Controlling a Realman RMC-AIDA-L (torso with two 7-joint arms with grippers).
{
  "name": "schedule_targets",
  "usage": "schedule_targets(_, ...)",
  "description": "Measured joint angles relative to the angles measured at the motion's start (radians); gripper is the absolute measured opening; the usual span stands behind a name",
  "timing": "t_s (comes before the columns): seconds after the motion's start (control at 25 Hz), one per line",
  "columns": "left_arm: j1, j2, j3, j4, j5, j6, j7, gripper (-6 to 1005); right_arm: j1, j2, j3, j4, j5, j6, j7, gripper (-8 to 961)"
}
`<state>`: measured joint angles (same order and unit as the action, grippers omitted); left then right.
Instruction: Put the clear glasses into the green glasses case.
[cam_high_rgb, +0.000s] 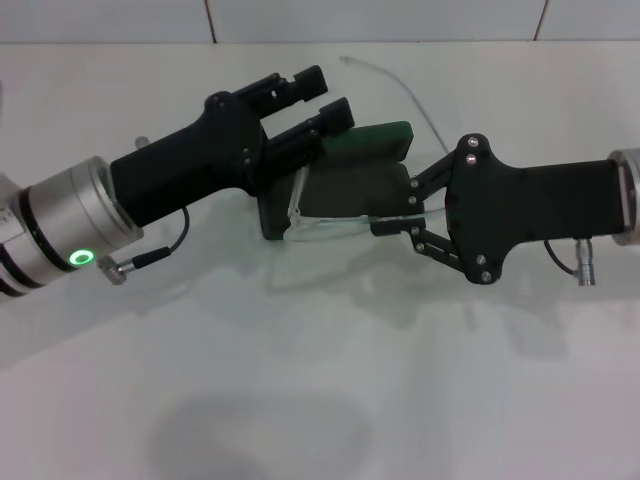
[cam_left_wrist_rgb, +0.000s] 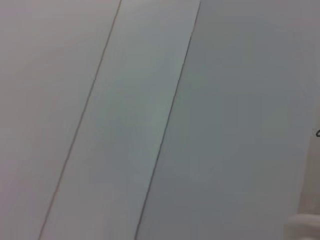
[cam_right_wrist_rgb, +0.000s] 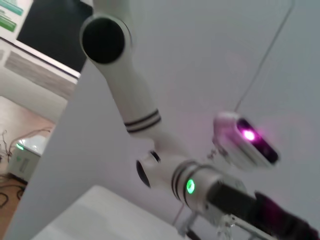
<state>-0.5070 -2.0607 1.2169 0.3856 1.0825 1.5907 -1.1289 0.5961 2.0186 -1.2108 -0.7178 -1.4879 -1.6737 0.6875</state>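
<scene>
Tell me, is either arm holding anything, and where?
The right end effector seems to pinch the clear glasses at one end, over the green glasses case.

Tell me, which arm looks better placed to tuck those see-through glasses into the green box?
Probably the right. The right gripper is at the clear glasses, over the open green glasses case. The left gripper is at the case's raised lid, seemingly steadying it.
</scene>
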Motion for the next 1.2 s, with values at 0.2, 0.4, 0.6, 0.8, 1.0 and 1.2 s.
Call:
schedule_targets(0.2,-0.017,0.0,0.0,-0.003,0.028,0.0,-0.059,572,-0.001,0.0,0.002,-0.011,0.002,-0.019,-0.013,35)
schedule_targets(0.4,-0.028,-0.004,0.0,-0.002,0.054,0.002,-0.106,571,-0.003,0.001,-0.001,-0.007,0.003,-0.019,-0.022,35)
schedule_targets(0.6,-0.034,-0.009,-0.001,0.004,0.089,0.007,-0.15,571,-0.014,0.003,0.002,-0.003,0.015,-0.02,-0.026,35)
schedule_targets(0.8,-0.035,-0.011,-0.003,0.004,0.106,0.007,-0.16,570,-0.022,0.004,-0.004,-0.003,0.025,-0.027,-0.033,34)
schedule_targets(1.0,-0.016,-0.009,-0.029,0.008,0.081,0.008,-0.148,563,-0.028,0.001,-0.006,-0.002,0.025,-0.075,-0.048,34)
schedule_targets(1.2,0.043,0.029,-0.123,0.004,0.08,-0.049,-0.095,562,-0.041,-0.001,0.022,0.003,0.034,-0.161,-0.094,34)
